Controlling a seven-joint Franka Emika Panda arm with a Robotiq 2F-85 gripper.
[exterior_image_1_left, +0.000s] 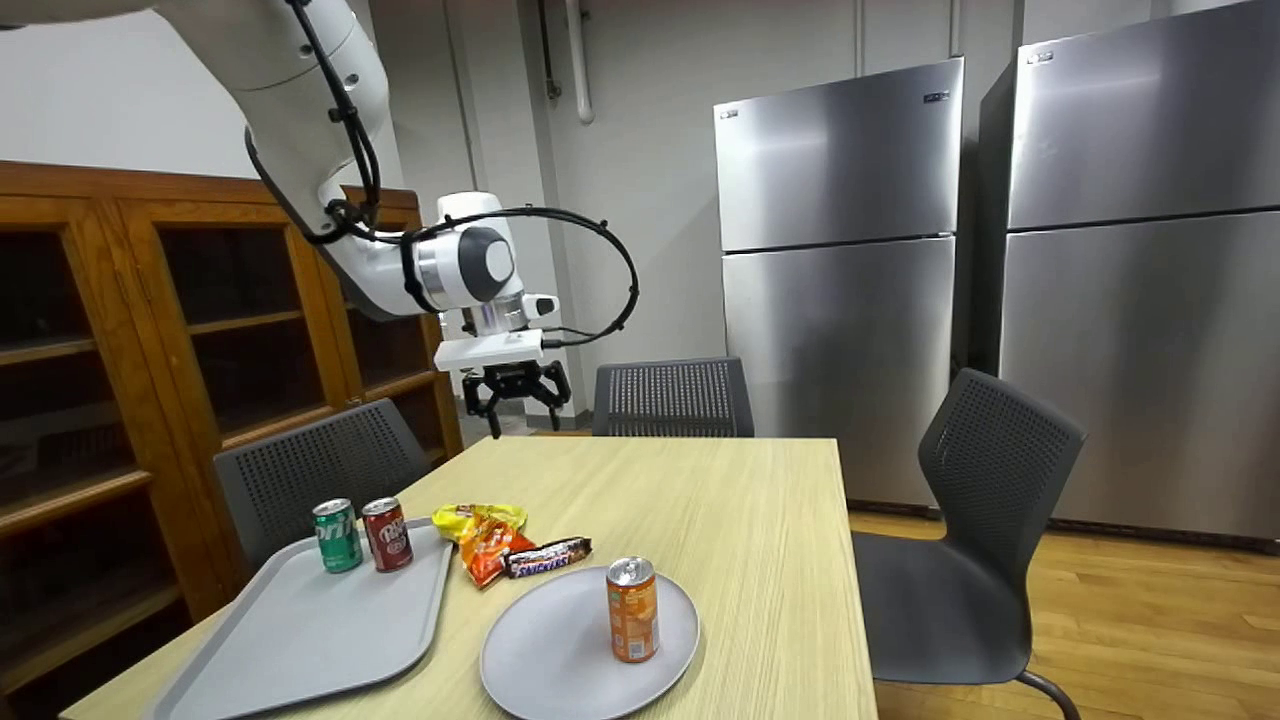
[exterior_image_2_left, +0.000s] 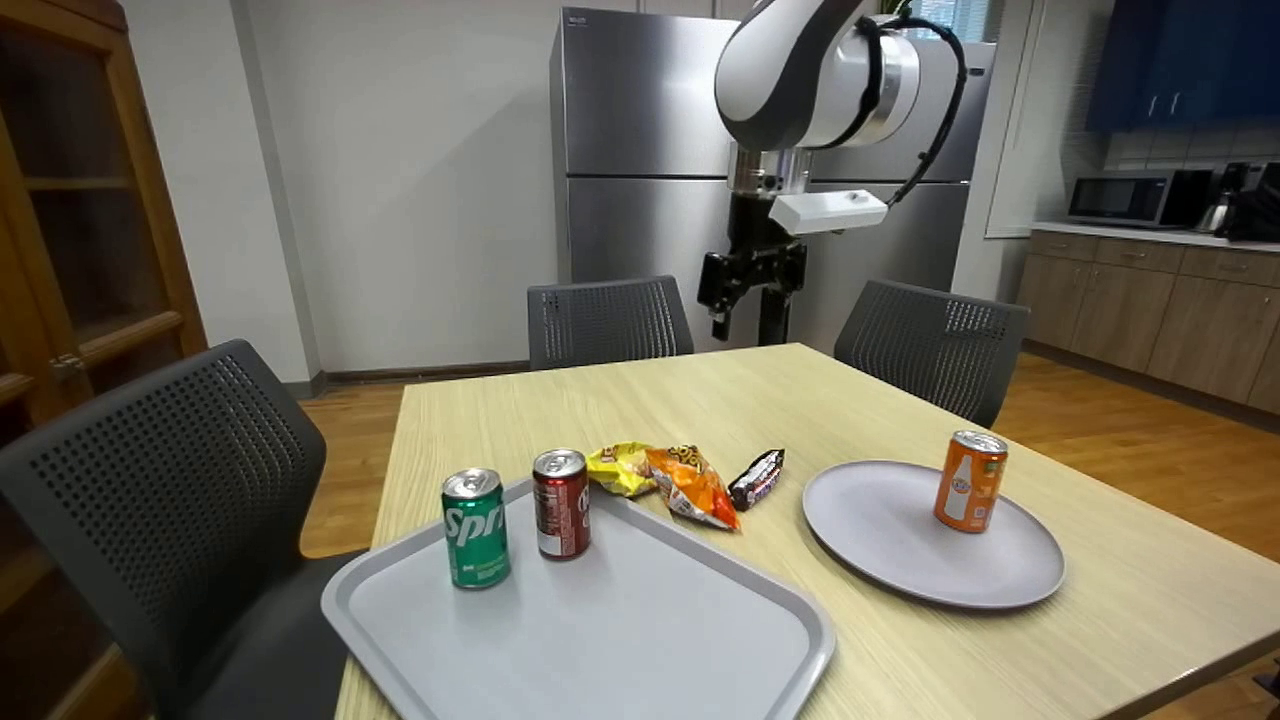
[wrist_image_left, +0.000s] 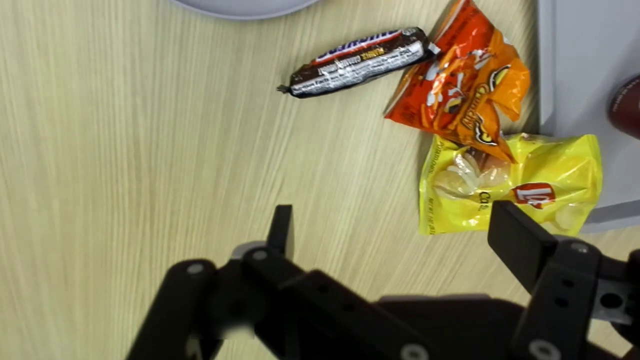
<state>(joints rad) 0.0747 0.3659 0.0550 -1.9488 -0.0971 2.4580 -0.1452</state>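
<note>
1. Watching the gripper (exterior_image_1_left: 525, 428) up above the far part of the table (exterior_image_1_left: 760, 560) in both exterior views, spread wide at the jaws, with just air in the gap.
2. Dropping to the wrist view and picking out the yellow chip bag (wrist_image_left: 505, 186) on the table below, lapping over the rim of the grey tray (exterior_image_2_left: 590, 640); partly covered by a tip of the gripper from this angle, yet well apart from it.
3. Going right beside it to the orange-and-red snack bag (wrist_image_left: 465, 85), crumpled, glossy, lying with a corner across the yellow one.
4. On to the Snickers bar (wrist_image_left: 357, 62), flat on the table, set with one end right up against the orange-and-red bag and angled away from the tray.
5. Swinging across to the tray itself: finding the green Sprite can (exterior_image_2_left: 477, 535) and the dark red Dr Pepper can (exterior_image_2_left: 562, 505), both upright toward one end, close together but with a gap.
6. And over to the round grey plate (exterior_image_2_left: 880, 540), on the same table, with an orange can (exterior_image_2_left: 970, 480) upright on it, off to one side.
7. Pulling back wider: taking in dark grey chairs (exterior_image_1_left: 672, 398) around the table, steel refrigerators (exterior_image_1_left: 840, 250) behind, and a wooden cabinet (exterior_image_1_left: 150, 320) with glass doors.
</note>
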